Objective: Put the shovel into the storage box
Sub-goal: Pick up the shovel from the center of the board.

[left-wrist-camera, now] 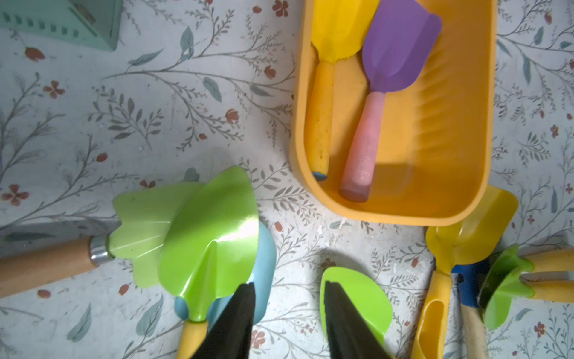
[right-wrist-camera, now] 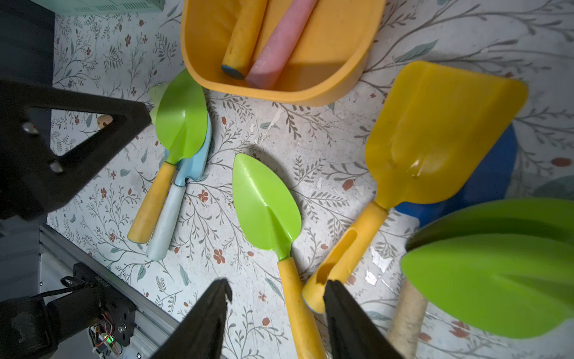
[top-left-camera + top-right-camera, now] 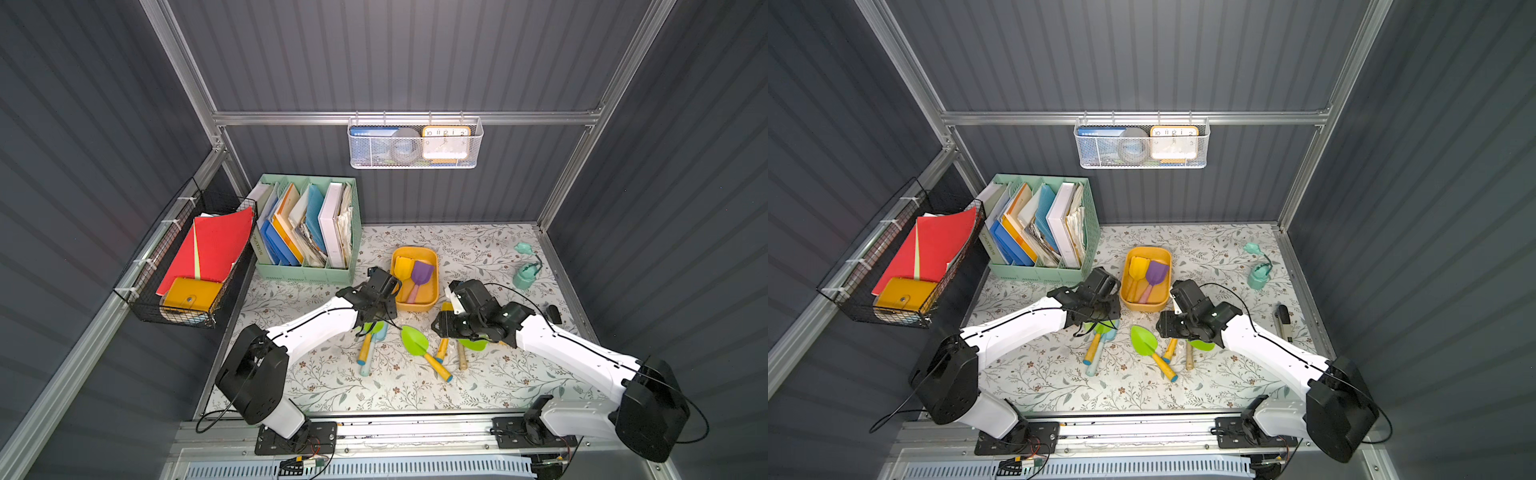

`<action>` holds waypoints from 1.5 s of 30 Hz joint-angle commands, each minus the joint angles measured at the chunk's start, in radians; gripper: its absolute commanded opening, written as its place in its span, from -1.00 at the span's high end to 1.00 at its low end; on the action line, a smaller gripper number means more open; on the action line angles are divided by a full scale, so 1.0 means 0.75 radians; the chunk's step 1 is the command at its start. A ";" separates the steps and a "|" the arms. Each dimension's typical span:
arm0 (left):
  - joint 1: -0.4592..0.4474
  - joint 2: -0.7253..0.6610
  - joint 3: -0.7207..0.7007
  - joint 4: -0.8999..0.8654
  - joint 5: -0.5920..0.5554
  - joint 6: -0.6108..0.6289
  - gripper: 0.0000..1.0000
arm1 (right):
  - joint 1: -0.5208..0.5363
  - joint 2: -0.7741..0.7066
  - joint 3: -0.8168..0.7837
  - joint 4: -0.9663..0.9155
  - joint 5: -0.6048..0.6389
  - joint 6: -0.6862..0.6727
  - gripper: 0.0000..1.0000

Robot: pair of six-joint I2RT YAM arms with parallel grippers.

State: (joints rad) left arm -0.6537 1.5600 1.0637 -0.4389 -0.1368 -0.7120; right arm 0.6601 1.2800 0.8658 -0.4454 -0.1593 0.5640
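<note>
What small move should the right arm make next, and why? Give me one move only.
Probably lower the right end effector and close on the yellow handle of the green shovel. In the right wrist view that handle lies between the open fingertips, nothing is held, and the storage box has bare floor beside two shovels. Its height above the table is unclear.

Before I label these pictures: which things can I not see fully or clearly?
Blue tool: in the right wrist view, mostly hidden under the yellow shovel.
Wooden handle: in the left wrist view, cut off by the picture's edge.
White basket: in both top views, its mesh blurs the things inside.
</note>
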 commanded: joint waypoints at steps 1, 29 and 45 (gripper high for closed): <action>0.007 -0.072 -0.060 -0.031 -0.036 -0.063 0.16 | 0.031 0.025 0.024 0.047 -0.025 -0.005 -0.11; 0.001 -0.228 -0.383 -0.121 -0.082 -0.196 0.15 | 0.180 0.086 0.030 0.015 0.118 0.001 -0.08; -0.058 -0.164 -0.416 -0.111 -0.078 -0.223 0.16 | 0.180 0.133 0.032 0.023 0.133 0.015 -0.09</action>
State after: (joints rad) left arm -0.6903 1.4212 0.7692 -0.5110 -0.1879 -0.8646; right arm 0.7921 1.3777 0.8734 -0.4152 -0.0803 0.5674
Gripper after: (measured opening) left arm 0.422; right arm 0.545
